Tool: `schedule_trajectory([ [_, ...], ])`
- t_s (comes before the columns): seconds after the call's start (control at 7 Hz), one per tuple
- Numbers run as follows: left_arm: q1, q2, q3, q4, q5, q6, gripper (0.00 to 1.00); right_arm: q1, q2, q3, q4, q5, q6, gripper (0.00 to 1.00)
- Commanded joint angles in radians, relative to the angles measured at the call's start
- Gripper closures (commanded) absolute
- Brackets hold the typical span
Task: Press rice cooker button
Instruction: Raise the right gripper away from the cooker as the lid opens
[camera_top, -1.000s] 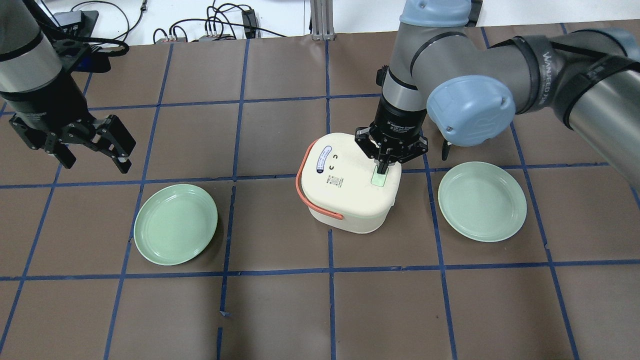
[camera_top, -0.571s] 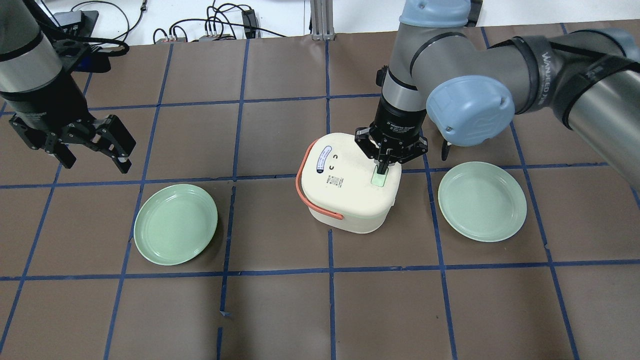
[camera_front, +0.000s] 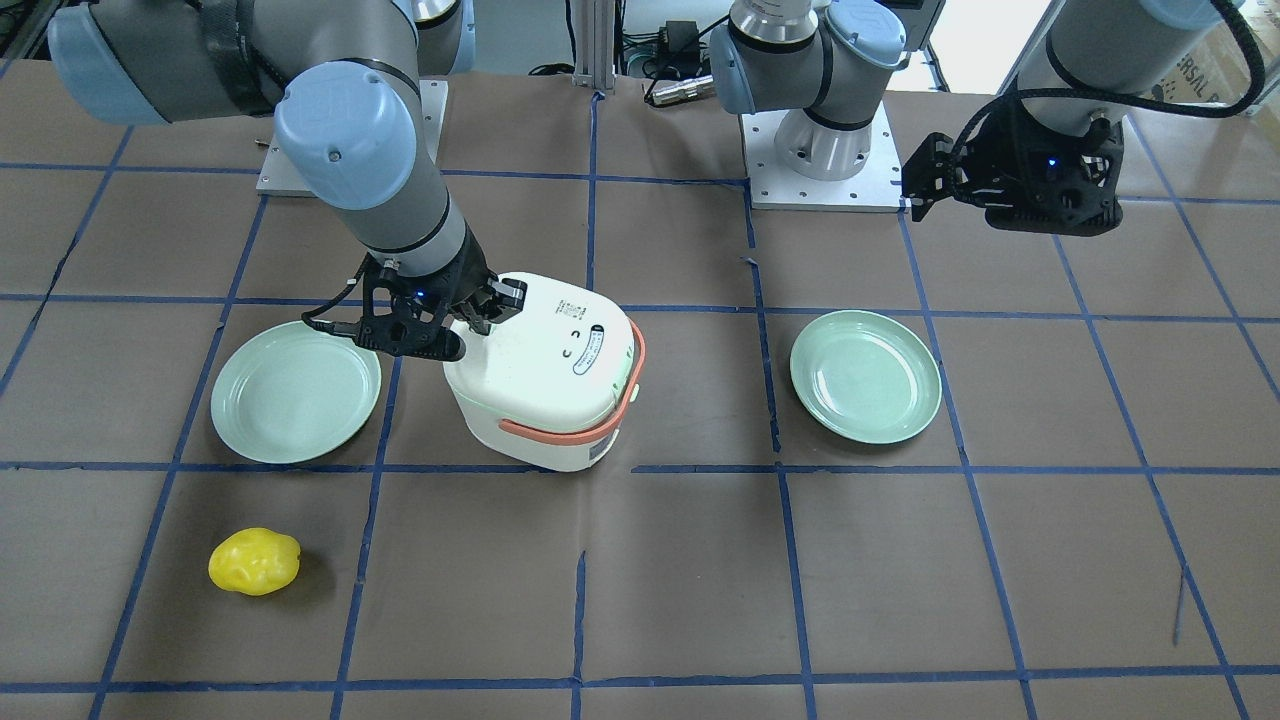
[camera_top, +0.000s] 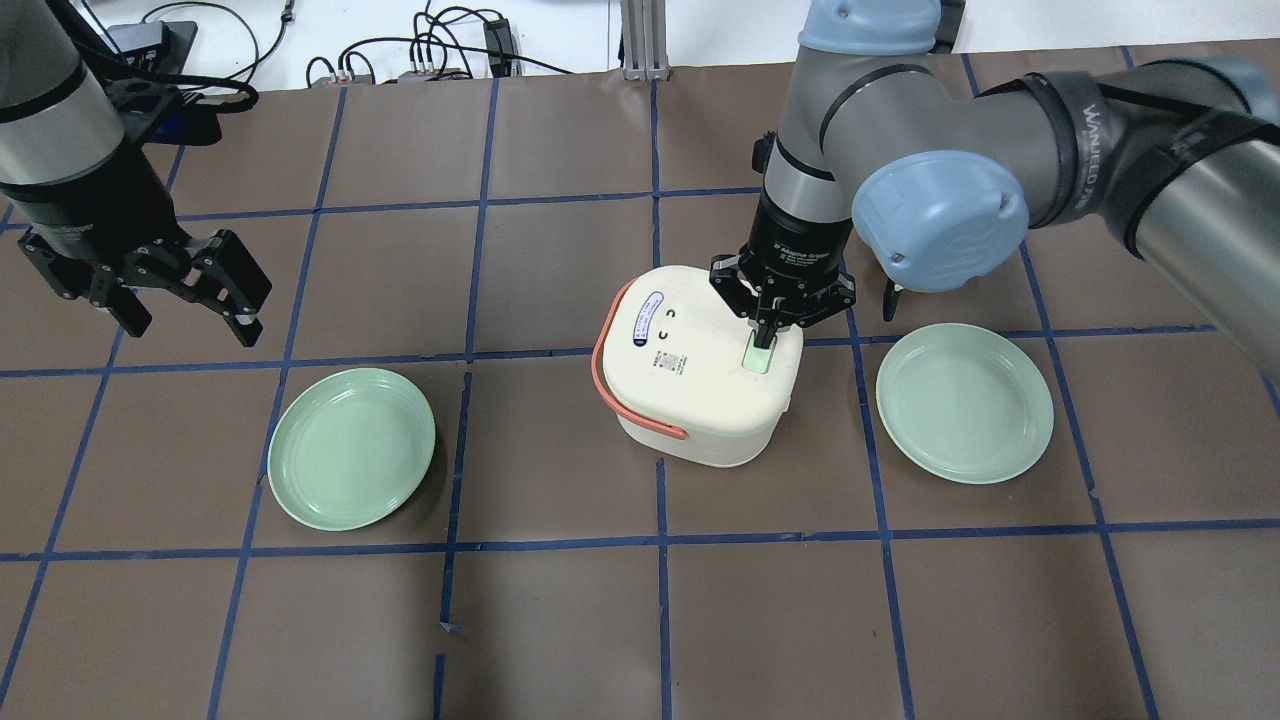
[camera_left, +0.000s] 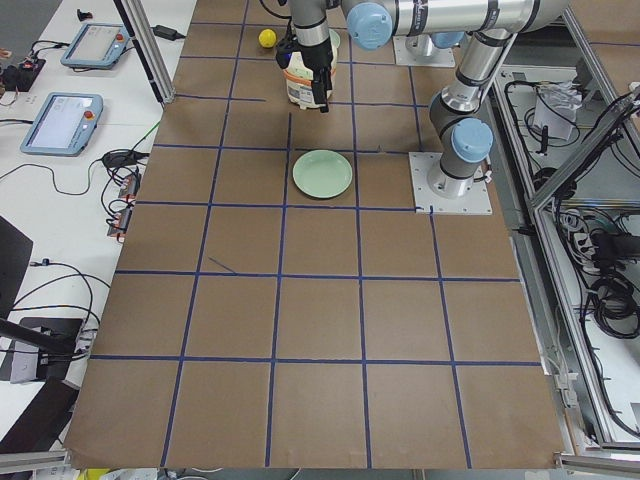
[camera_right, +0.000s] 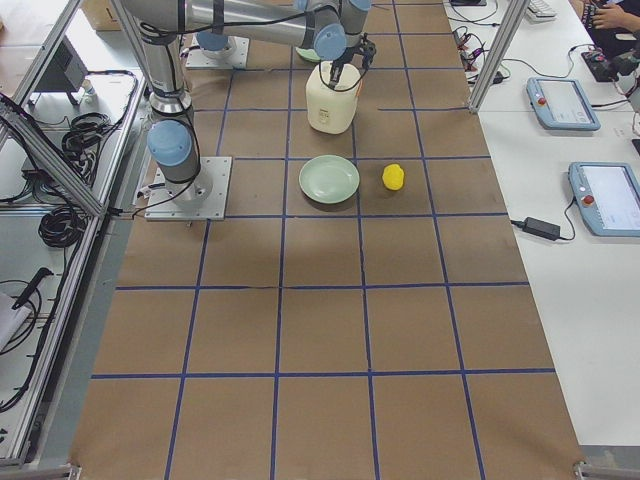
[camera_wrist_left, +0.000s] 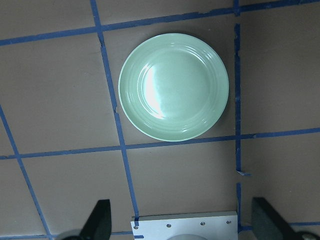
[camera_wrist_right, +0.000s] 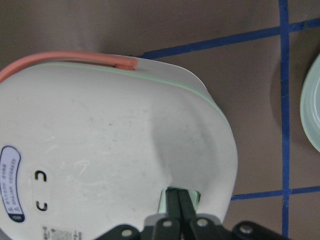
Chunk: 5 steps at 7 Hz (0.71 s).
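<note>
Brown desk (camera_top: 560, 620) with a blue tape grid. The cream rice cooker (camera_top: 690, 400) sits about mid-desk, orange handle folded down on the robot's left side of it. It's flanked by two pale green plates, the left plate (camera_top: 351, 448) and the right plate (camera_top: 964, 402), both apart from it. The left hand (camera_top: 190, 322) hangs above the desk beyond the left plate, fingers spread wide, holding nothing. The right hand (camera_top: 765, 340) is over the cooker's lid, fingers pinched together, tips down on the little green button (camera_top: 760, 362) at the lid's right edge. A yellow lemon-looking thing (camera_front: 254, 561) lies alone near the operators' edge.
</note>
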Motion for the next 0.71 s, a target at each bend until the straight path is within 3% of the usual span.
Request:
schedule_trajectory([
  [0.0,0.000,0.000,0.000,0.000,0.000,0.000,0.00,0.003,-0.030,-0.032,0.012,-0.003,0.038,0.34],
  [0.14,0.000,0.000,0.000,0.000,0.000,0.000,0.00,0.003,-0.059,-0.068,0.011,-0.023,0.038,0.10],
  [0.29,0.000,0.000,0.000,0.000,0.000,0.000,0.00,-0.001,-0.065,-0.099,0.017,-0.090,0.018,0.01],
  [0.57,0.000,0.000,0.000,0.000,0.000,0.000,0.00,-0.024,-0.085,-0.099,0.008,-0.140,-0.086,0.00],
])
